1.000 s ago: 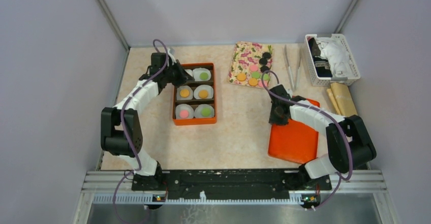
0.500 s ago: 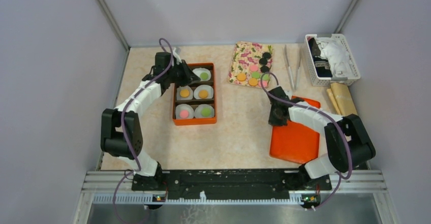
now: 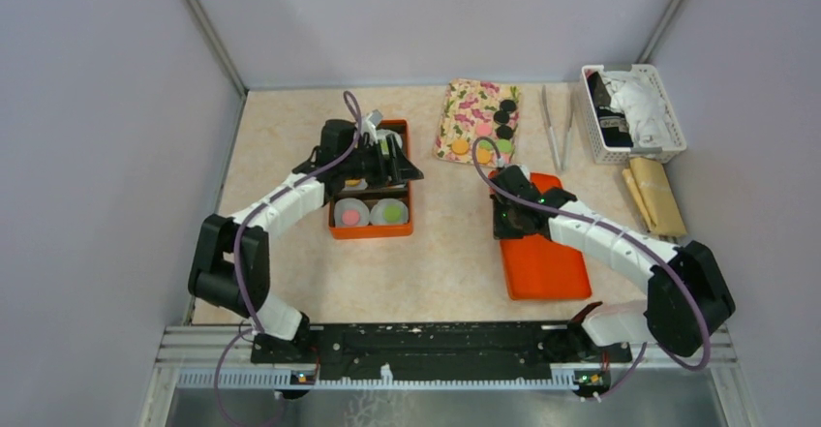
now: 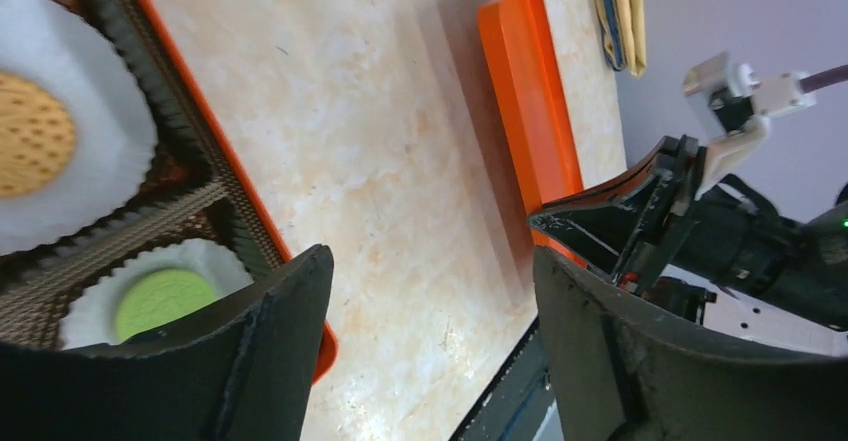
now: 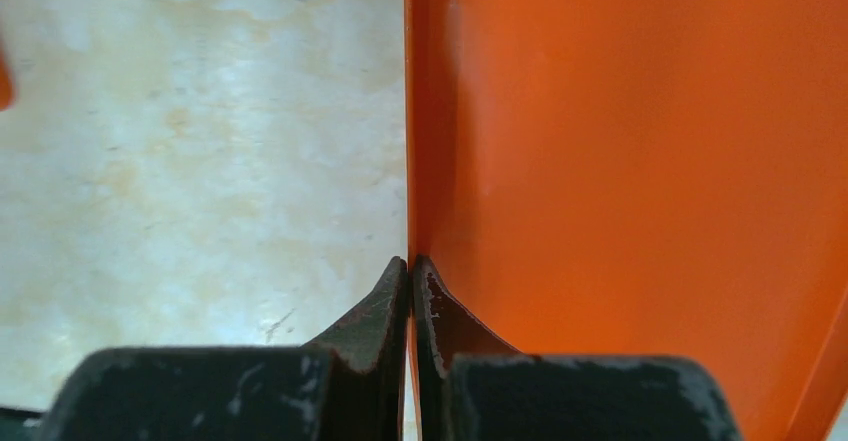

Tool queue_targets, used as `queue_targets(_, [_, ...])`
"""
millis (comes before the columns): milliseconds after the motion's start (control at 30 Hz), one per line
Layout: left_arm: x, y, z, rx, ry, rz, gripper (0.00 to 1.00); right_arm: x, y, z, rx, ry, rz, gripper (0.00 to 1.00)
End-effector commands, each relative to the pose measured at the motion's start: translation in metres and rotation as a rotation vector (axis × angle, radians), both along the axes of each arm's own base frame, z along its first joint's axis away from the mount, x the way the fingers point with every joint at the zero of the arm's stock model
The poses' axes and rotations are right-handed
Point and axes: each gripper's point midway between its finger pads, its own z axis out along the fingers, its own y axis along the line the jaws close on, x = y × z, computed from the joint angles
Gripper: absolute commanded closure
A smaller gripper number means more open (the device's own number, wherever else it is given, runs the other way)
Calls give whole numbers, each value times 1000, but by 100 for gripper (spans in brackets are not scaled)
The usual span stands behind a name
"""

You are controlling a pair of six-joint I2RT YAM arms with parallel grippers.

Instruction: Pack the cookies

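Loose cookies (image 3: pixel 483 129) in orange, pink, green and black lie on a floral cloth (image 3: pixel 468 107) at the back. The orange box (image 3: pixel 373 230) holds white paper cups with cookies, among them a pink one (image 3: pixel 350 216) and a green one (image 3: pixel 391 213). My left gripper (image 3: pixel 402 164) hangs open over the box's right side; in the left wrist view it (image 4: pixel 430 261) is empty, with an orange cookie (image 4: pixel 35 131) and a green cookie (image 4: pixel 160 296) in cups at the left. My right gripper (image 5: pixel 410 261) is shut on the left rim of the orange lid (image 5: pixel 650 161), right of the box (image 3: pixel 542 253).
Metal tongs (image 3: pixel 555 137) lie beside the cloth. A white basket (image 3: pixel 634 112) of cloths stands at the back right, with folded cloths (image 3: pixel 653 195) in front of it. Bare table lies between box and lid.
The left gripper opened and swung right across the box. The right gripper closed on the lid's rim, and the lid shifted left and turned straighter.
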Motion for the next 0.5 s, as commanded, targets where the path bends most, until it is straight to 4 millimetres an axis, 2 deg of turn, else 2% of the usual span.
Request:
queue_targets(0, [-11, -27, 13, -109, -65, -117, 18, 12, 35, 48, 132, -102, 108, 100])
queue_targets(133, [-18, -51, 16, -133, -84, -178, 11, 11, 58, 55, 165, -106, 184, 100])
queue_targets(233, [-22, -68, 15, -132, -92, -205, 10, 11, 79, 63, 188, -120, 237, 100])
queue_targets(467, [-32, -96, -3, -129, -44, -249, 10, 18, 115, 80, 251, -150, 298, 100])
